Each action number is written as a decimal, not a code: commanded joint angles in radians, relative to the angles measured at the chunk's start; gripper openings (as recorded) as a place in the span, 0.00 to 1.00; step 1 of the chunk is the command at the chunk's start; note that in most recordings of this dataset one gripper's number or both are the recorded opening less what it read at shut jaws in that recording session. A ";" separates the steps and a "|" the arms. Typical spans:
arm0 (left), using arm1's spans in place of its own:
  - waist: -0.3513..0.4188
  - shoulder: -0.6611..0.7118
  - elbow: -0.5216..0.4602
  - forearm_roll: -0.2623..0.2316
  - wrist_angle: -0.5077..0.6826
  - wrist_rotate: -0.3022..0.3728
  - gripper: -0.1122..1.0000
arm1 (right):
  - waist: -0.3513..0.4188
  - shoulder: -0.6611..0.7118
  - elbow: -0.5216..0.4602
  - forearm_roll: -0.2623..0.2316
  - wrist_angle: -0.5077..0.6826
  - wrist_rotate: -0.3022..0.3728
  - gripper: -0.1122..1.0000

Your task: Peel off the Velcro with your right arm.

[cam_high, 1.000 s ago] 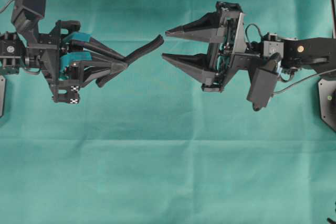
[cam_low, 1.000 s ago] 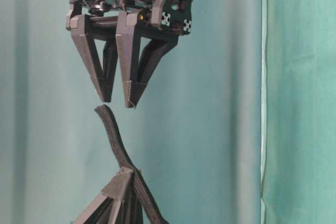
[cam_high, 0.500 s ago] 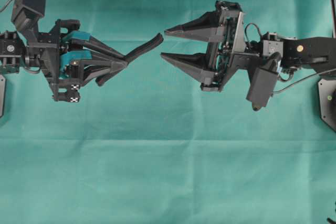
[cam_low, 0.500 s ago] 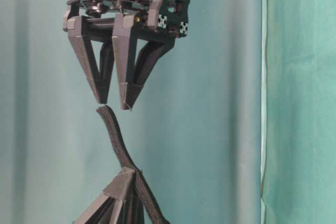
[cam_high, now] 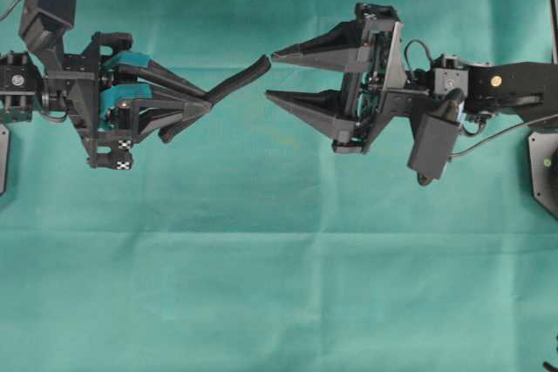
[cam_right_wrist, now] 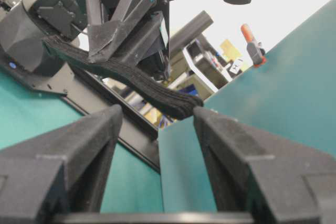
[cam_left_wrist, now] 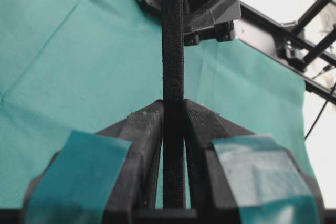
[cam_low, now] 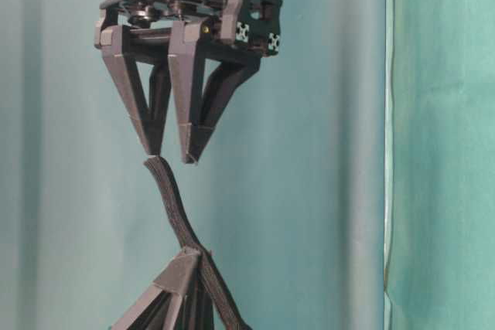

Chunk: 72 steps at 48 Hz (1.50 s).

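Two grippers face off mid-air above green cloth (cam_high: 279,285). My left gripper (cam_high: 205,104) pinches the Velcro (cam_high: 240,81) mid-length; free end juts twd my right gripper (cam_high: 268,76), fingers spread wide. Strap tip sits just by upper fingertip (cam_high: 277,55), contact unclear. Open cloth all round; green backdrop (cam_low: 441,144) behind.

Velcro (cam_high: 237,80) black; left gripper (cam_high: 206,106) black (teal parts, checker markers); right gripper (cam_high: 269,76) all black; cloth (cam_high: 279,267) teal-green.
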 commanded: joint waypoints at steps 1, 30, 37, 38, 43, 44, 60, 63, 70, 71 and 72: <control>0.003 -0.011 -0.011 -0.002 -0.011 0.002 0.19 | 0.005 -0.005 -0.015 -0.002 -0.011 0.003 0.28; 0.009 -0.011 -0.012 -0.002 -0.009 0.002 0.19 | 0.009 0.002 -0.012 -0.002 -0.009 0.003 0.25; 0.011 -0.011 -0.014 -0.002 -0.011 0.002 0.19 | 0.011 0.002 -0.011 -0.002 -0.011 0.003 0.19; 0.011 -0.011 -0.014 -0.002 -0.011 0.002 0.19 | 0.011 0.002 -0.011 -0.002 -0.011 0.003 0.18; 0.011 -0.011 -0.014 -0.002 -0.011 0.002 0.19 | 0.011 0.002 -0.009 -0.002 -0.011 0.003 0.14; 0.009 -0.011 -0.014 -0.002 -0.011 0.002 0.19 | 0.011 0.002 -0.011 -0.002 -0.011 0.002 0.13; 0.012 -0.011 -0.014 -0.002 -0.011 0.002 0.19 | 0.011 0.002 0.002 -0.002 -0.011 0.003 0.08; 0.014 -0.011 -0.014 -0.002 -0.011 0.002 0.19 | 0.011 0.000 0.003 -0.002 -0.011 0.003 0.07; 0.012 -0.011 -0.015 -0.002 -0.011 0.002 0.19 | 0.011 0.000 0.006 -0.002 -0.011 0.003 0.06; 0.014 -0.011 -0.015 -0.002 -0.011 0.002 0.19 | 0.011 0.002 0.008 -0.002 -0.011 0.005 0.06; 0.014 -0.011 -0.015 -0.002 -0.011 0.002 0.19 | 0.011 0.000 0.008 -0.002 -0.011 0.005 0.06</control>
